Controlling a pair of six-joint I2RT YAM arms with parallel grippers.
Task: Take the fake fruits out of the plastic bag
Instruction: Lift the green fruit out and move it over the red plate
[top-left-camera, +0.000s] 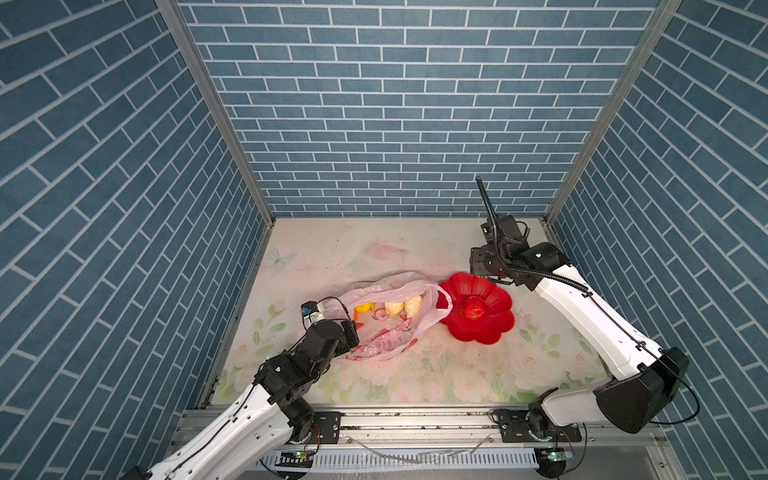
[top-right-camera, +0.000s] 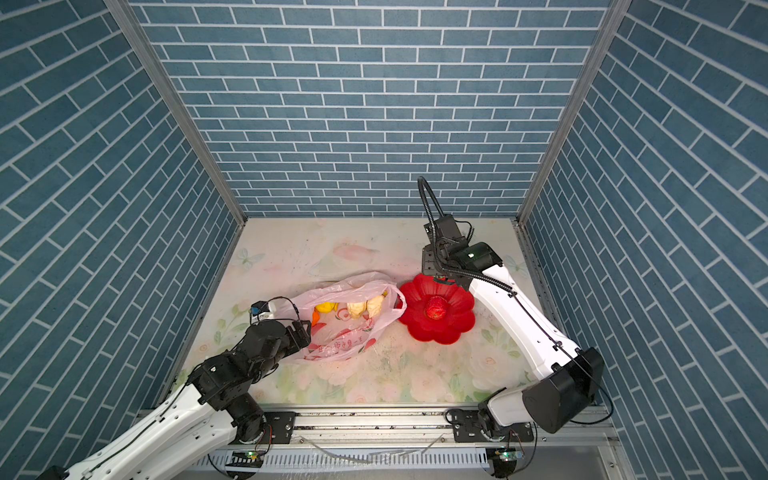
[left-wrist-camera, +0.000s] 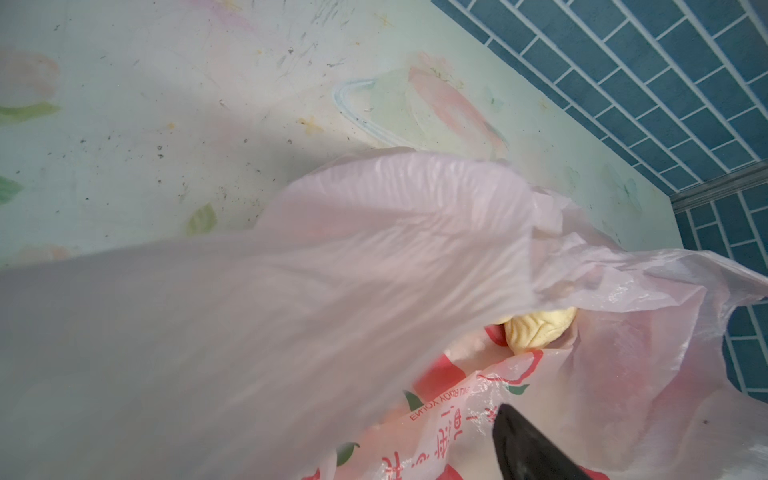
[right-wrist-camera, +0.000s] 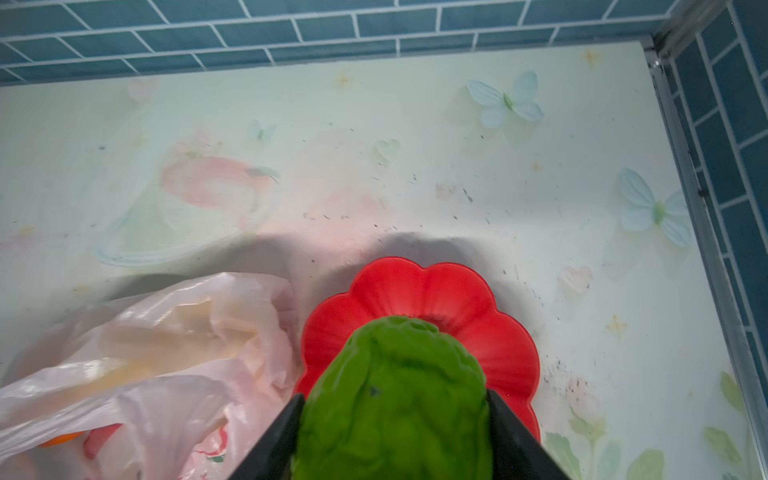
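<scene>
Bag (top-left-camera: 386, 345) on the bench (top-left-camera: 457, 374) holds yellow, cream and orange fruits (top-left-camera: 392, 309) to remove, the red fruit (top-left-camera: 473, 311) sits in the dish (top-left-camera: 494, 330), and the right fingers (right-wrist-camera: 513, 440) clamp the green fruit (right-wrist-camera: 395, 395) over its rim (left fingers (left-wrist-camera: 528, 449) at the bag's mouth, opening unclear).

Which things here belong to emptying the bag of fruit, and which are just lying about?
Job: pink bag; yellow fruit and two cream fruits inside it; red fruit, already out; green fruit, gripped; red flower dish, under the red fruit.
Lying about: flowered table cover.
</scene>
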